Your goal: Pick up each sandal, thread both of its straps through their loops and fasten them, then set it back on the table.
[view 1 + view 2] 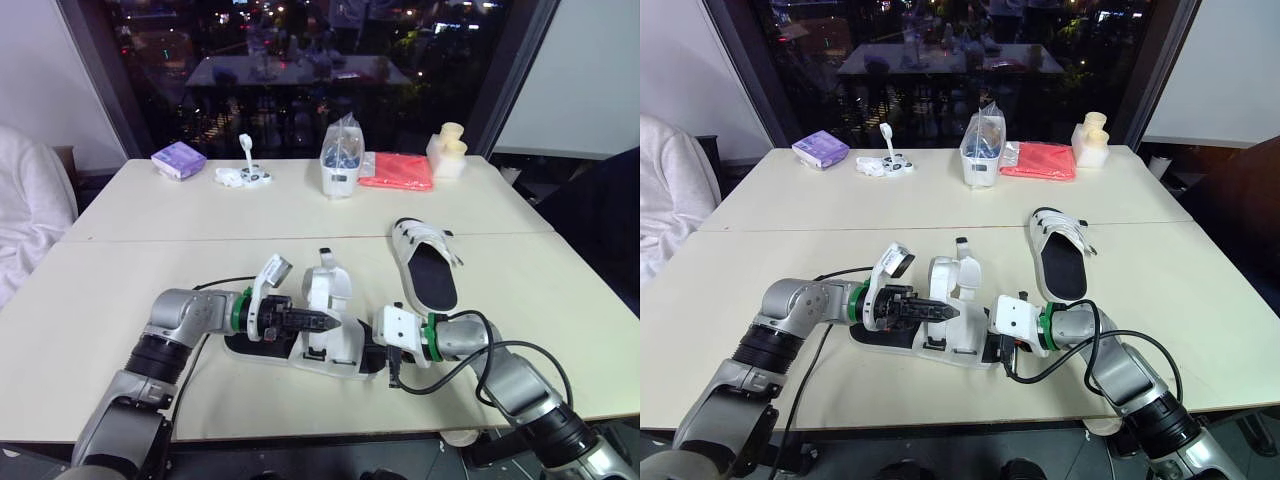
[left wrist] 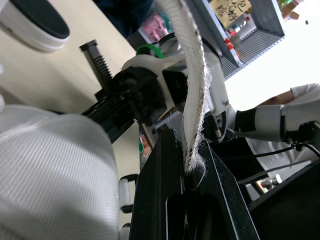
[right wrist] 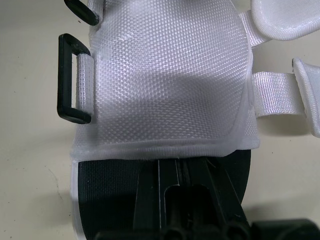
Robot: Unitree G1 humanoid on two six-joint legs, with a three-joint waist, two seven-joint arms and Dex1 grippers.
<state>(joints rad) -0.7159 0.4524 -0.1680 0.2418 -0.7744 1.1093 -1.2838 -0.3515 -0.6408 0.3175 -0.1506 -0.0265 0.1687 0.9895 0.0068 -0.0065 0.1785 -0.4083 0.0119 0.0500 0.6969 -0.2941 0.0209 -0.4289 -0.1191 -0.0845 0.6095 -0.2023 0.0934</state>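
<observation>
A white sandal (image 1: 330,340) with a black footbed lies near the table's front edge between my two grippers. My left gripper (image 1: 325,322) reaches in from the left and is shut on one of its white woven straps (image 2: 192,75), pinched between the fingertips (image 2: 165,160). My right gripper (image 1: 372,355) meets the sandal's right end, shut, its tips on the black footbed (image 3: 115,185) just under the white upper (image 3: 165,80). A black loop (image 3: 70,80) stands free at the upper's edge. The second sandal (image 1: 425,262) lies flat farther back on the right.
Along the far side of the table (image 1: 130,290) stand a purple packet (image 1: 178,159), small white items (image 1: 245,175), a clear bag on a white container (image 1: 342,160), a red cloth (image 1: 398,171) and cream cups (image 1: 448,150). A cable (image 1: 455,380) trails from my right wrist.
</observation>
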